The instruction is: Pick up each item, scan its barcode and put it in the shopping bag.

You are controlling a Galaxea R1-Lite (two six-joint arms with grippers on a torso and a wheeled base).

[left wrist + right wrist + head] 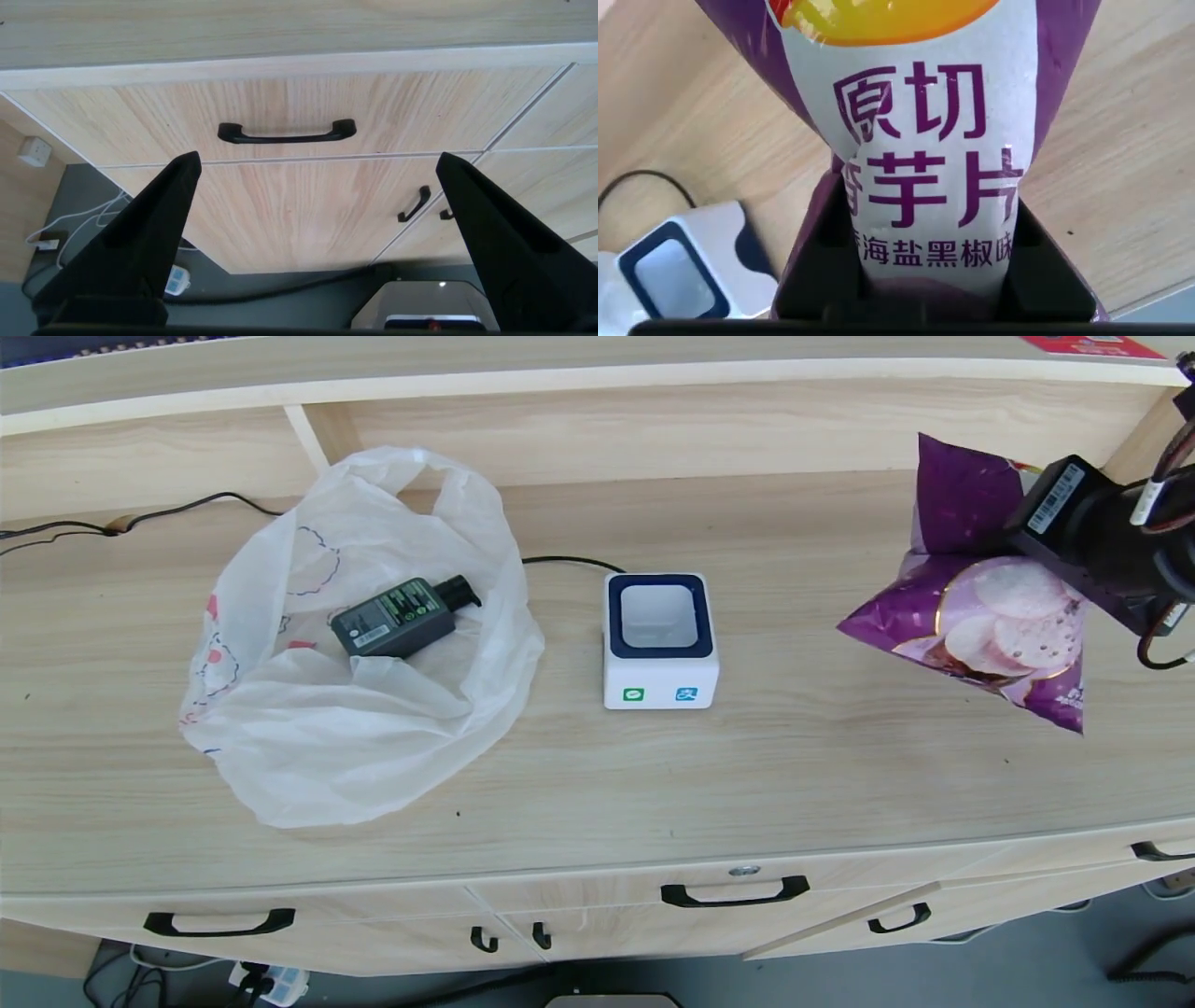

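A purple chip bag [990, 616] hangs above the counter at the right, with my right gripper [1018, 537] shut on its upper middle. In the right wrist view the chip bag [924, 140] runs between the dark fingers [808, 271]. The white scanner [661, 639] with a blue-rimmed window stands mid-counter, and the scanner [677, 271] sits well off to one side of the bag. A white shopping bag [355, 644] lies open at the left with a dark pump bottle [401, 616] inside. My left gripper [318, 243] is open in front of the counter, facing a drawer front.
A black cable [569, 560] runs from the scanner toward the back. A raised wooden ledge [597, 378] borders the counter's far side. Drawers with black handles [733, 894] line the front. Bare wood lies between scanner and chip bag.
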